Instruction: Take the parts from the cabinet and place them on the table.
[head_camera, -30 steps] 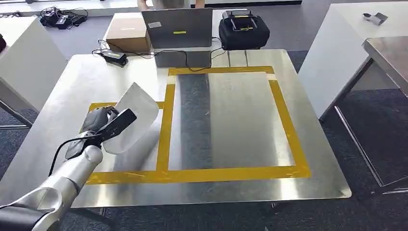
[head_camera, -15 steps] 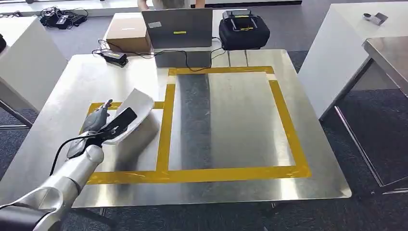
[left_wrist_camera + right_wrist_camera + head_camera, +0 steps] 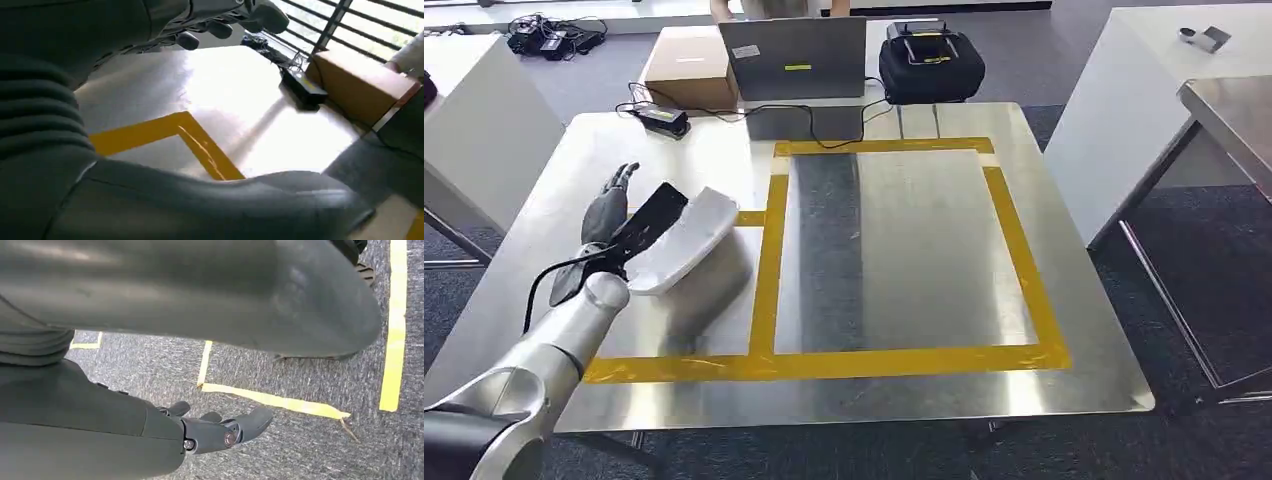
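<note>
A white curved shell part (image 3: 686, 235) lies on the steel table (image 3: 904, 250), inside the small yellow-taped box (image 3: 769, 250) at the table's left. My left hand (image 3: 612, 215) is beside the part on its left. Its fingers (image 3: 622, 178) are stretched out and away from the part, and its black wrist camera lies over the part's left edge. In the left wrist view the fingers (image 3: 220, 22) and the thumb (image 3: 225, 205) stand wide apart, with bare table and tape between them. My right hand (image 3: 150, 425) hangs over grey carpet, its fingers (image 3: 235, 430) loosely extended and holding nothing.
At the table's far edge stand a laptop (image 3: 792, 58), a cardboard box (image 3: 689, 65), a black case (image 3: 931, 65) and a power adapter (image 3: 662, 118) with cables. A person (image 3: 774, 8) stands behind the laptop. White furniture (image 3: 474, 120) is at left, more tables (image 3: 1144, 90) at right.
The left hand lowered the white part, still tilted, to the table. Its fingers then opened and swung away from the part.
</note>
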Robot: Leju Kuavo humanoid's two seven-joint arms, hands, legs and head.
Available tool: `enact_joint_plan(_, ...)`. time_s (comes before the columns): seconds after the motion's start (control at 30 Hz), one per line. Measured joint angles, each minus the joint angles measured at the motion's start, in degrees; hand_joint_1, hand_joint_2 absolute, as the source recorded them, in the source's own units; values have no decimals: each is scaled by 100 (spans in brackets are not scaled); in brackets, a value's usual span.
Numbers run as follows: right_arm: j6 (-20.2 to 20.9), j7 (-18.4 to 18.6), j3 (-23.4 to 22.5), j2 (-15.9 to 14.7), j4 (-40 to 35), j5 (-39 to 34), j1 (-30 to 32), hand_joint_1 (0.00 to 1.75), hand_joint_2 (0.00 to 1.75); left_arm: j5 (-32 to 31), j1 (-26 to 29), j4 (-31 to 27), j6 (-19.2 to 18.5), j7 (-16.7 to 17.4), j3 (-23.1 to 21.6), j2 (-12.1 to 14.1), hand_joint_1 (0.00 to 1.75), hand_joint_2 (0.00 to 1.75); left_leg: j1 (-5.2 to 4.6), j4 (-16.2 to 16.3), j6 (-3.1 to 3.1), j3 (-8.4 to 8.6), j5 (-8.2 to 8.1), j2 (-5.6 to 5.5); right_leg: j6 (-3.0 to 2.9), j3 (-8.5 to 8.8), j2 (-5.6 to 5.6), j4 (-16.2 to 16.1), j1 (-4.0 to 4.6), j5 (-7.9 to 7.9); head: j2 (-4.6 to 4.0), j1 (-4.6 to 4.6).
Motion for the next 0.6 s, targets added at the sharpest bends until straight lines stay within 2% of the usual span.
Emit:
enact_joint_plan(0.13, 6, 39, -2, 0, 0, 19, 0, 0, 0, 259, -196, -277, -126, -279, 118, 0, 0, 0, -10, 21, 10, -8, -10, -1, 12, 5, 1, -13, -12, 8, 0, 0)
enact_joint_plan(0.17, 9, 53, -2, 4, 0, 24, 1, 0, 0, 284, -235, -345, -190, -306, 120, 2, 0, 0, -30, 37, 43, -11, -28, -3, 31, 5, -3, -12, -17, 10, 0, -2)
enact_joint_plan(0.3, 9, 37, -26, 11, 0, -20, -4, 0, 0, 371, -282, -735, -459, -373, 107, 9, 0, 0, -50, 50, 96, -5, -11, -5, 82, 28, 0, -28, -32, 35, 0, 0)
enact_joint_plan(0.33, 9, 15, -55, 11, 0, -35, -4, 0, 0, 402, -288, -852, -498, -382, 92, 7, 0, 0, -12, -32, 130, 18, 40, 8, 109, 34, 7, -41, -7, 47, 0, -2)
enact_joint_plan(0.37, 4, 4, -70, 9, 0, -59, -2, 0, 0, 413, -290, -942, -503, -378, 70, -18, 0, 0, 27, -104, 147, 52, 90, 43, 122, 26, 0, 11, -25, -32, 0, 0)
enact_joint_plan(0.4, 0, 0, -87, 7, 0, -85, -2, 0, 0, 430, -305, -1037, -527, -362, 18, -37, 0, 0, 35, -137, 183, 53, 119, 43, 149, -47, -5, 178, -8, -208, 0, 19)
enact_joint_plan(0.43, -7, 2, -101, 9, 0, -103, -1, 0, 0, 459, -318, -1104, -538, -336, -31, -42, 0, 0, 40, -141, 190, 37, 129, 56, 178, -207, -6, 566, -17, -474, 0, 24)
enact_joint_plan(0.47, -15, 9, -109, 9, 0, -118, 7, 0, 0, 470, -316, -1173, -544, -299, -94, -68, 0, 0, 40, -133, 196, 15, 133, 63, 209, -423, -7, 1113, -42, -750, 0, 24)
enact_joint_plan(0.5, -26, 22, -120, 9, 0, -138, 10, 0, 0, 487, -312, -1211, -557, -279, -149, -101, 0, 0, 41, -117, 193, -11, 136, 64, 233, -585, -7, 1522, -58, -909, 0, 22)
enact_joint_plan(0.53, -28, 28, -140, 9, 0, -151, 11, 0, 0, 526, -306, -1243, -577, -253, -201, -135, 0, 0, 47, -98, 183, -37, 144, 63, 251, -656, -7, 1726, -71, -948, 0, 26)
enact_joint_plan(0.57, -35, 37, -164, 9, 0, -183, 7, 0, 0, 537, -295, -1278, -599, -227, -253, -166, 0, 0, 64, -69, 165, -73, 154, 62, 271, -602, -8, 1671, -89, -854, 0, 24)
enact_joint_plan(0.6, -50, 39, -190, 7, 0, -208, 4, 0, 0, 566, -293, -1309, -601, -209, -298, -195, 0, 0, 84, -39, 144, -109, 166, 62, 297, -433, -10, 1371, -107, -680, 0, 24)
